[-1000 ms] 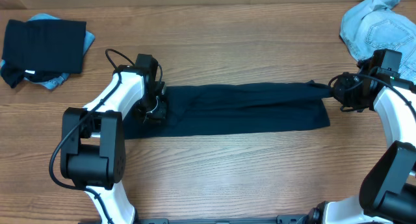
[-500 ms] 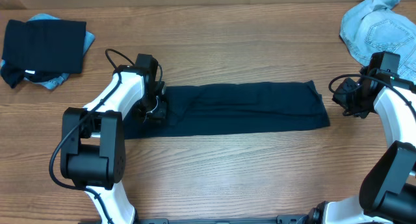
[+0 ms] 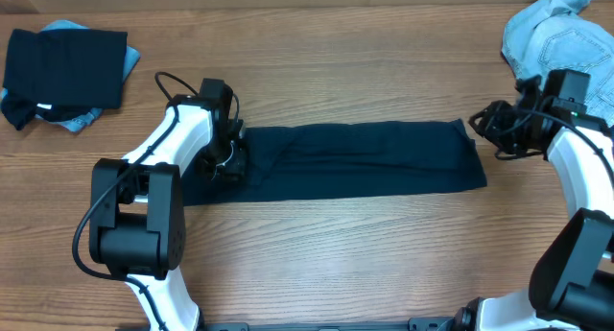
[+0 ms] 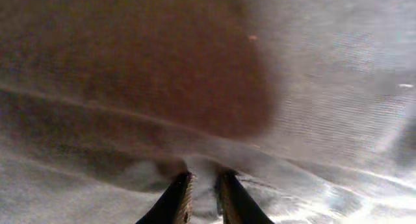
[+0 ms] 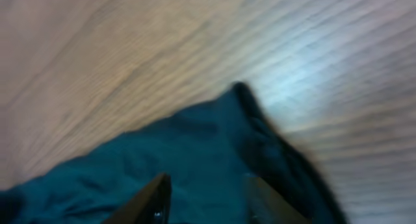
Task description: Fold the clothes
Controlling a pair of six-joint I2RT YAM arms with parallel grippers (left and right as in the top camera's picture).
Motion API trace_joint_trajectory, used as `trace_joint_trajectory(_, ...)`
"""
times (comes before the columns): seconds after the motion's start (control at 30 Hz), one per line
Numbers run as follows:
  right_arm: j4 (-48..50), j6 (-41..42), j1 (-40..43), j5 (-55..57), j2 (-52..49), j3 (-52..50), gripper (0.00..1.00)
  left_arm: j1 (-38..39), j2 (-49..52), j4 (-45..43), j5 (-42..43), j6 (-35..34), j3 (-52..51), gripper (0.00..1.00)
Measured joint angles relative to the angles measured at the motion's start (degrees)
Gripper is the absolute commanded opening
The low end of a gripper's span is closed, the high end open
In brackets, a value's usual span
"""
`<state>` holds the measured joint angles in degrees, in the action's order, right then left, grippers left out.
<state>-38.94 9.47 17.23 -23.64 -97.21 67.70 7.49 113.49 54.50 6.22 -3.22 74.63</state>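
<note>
The dark navy shirt (image 3: 365,163) lies as a long folded strip across the middle of the wooden table (image 3: 336,264). My left gripper (image 3: 228,166) sits on its left end. In the left wrist view the jaws (image 4: 205,185) stand close together with a ridge of the fabric (image 4: 312,87) pinched between them. My right gripper (image 3: 482,130) hovers at the strip's far right corner. In the right wrist view it (image 5: 207,191) is open, its fingers spread over the navy cloth (image 5: 162,159) with nothing held between them.
A folded black piece (image 3: 65,67) rests on a mid-blue piece (image 3: 79,122) at the far left. A crumpled pale denim garment (image 3: 552,38) sits at the far right, just behind my right arm.
My right gripper opened and let go of the shirt's right end, drew off to the right, then came back to the corner. The corner is still folded up. My left gripper has not moved.
</note>
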Motion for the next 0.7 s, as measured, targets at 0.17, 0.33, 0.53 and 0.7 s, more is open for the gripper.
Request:
trace_joint_trajectory(0.17,2.1,-0.2,-4.8,-1.0,-3.8,0.0,0.15,0.0,0.0,0.2,2.1,0.0,1.9,0.23)
trace_joint_trajectory(0.33,5.5,1.7,-6.9,-0.2,-9.9,0.0,0.15,0.0,0.0,0.3,2.4,0.0,1.9,0.23)
trace_joint_trajectory(0.53,9.6,3.1,-6.8,5.3,-12.9,0.0,0.13,0.0,0.0,0.3,2.6,0.0,1.9,0.24)
trace_joint_trajectory(0.7,13.7,3.8,-6.8,10.1,-14.7,0.0,0.14,0.0,0.0,0.3,2.6,0.0,1.9,0.24)
